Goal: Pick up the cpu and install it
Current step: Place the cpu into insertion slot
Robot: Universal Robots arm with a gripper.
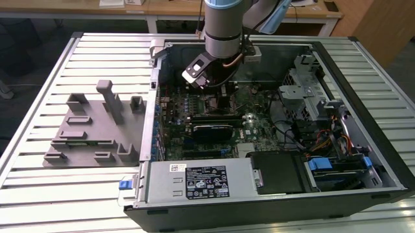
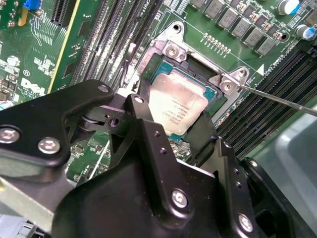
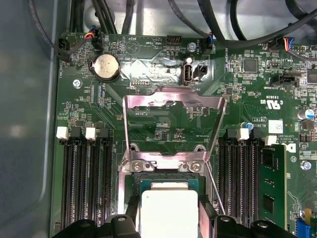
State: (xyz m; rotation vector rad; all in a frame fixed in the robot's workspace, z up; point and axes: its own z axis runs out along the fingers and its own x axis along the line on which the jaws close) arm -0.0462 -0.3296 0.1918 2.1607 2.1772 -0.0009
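Observation:
The cpu (image 2: pixel 181 101), a pale silver square chip, lies level in or just over the motherboard socket (image 2: pixel 171 49). My gripper (image 2: pixel 173 115) reaches down over it, one black finger (image 2: pixel 144 106) against one side of the chip and the other against the opposite side. The first wrist view shows the same grip: cpu (image 3: pixel 168 213) between the fingers (image 3: pixel 132 213) of my gripper (image 3: pixel 168 218). The metal load plate (image 3: pixel 173 106) stands swung open behind the socket. In the exterior view my gripper (image 1: pixel 213 88) hangs inside the open computer case.
A thin socket lever (image 2: pixel 277 97) sticks out beside the socket. Memory slots (image 3: pixel 84 183) flank it on both sides. Black cables (image 3: pixel 148 20) run above the board. The case holds a power supply (image 1: pixel 201 179) and drive cage (image 1: pixel 318 97). A grey fixture (image 1: pixel 97 126) lies at the exterior view's left.

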